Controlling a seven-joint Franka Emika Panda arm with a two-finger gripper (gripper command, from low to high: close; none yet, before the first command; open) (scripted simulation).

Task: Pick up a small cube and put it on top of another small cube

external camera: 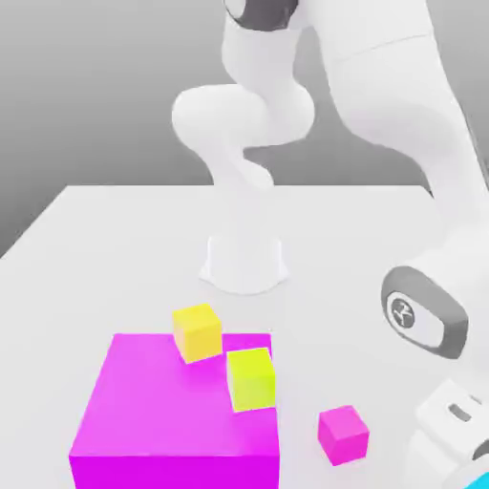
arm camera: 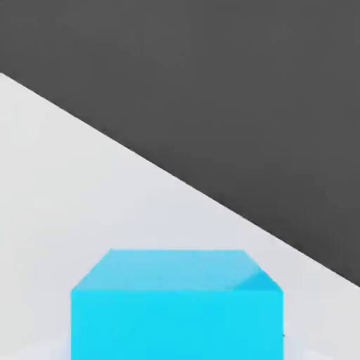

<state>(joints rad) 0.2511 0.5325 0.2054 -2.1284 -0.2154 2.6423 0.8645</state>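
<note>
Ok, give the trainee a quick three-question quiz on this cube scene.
1. True or false: the small pink cube sits on top of the big magenta block.
2. How many yellowish cubes rest on the block?
3. Which cube fills the hand view: A pink, B blue, C yellow?

Key: 1 false, it stands on the table at the block's right in the exterior view. 2 two, the yellow cube and the yellow-green cube. 3 B, the blue cube.
</note>
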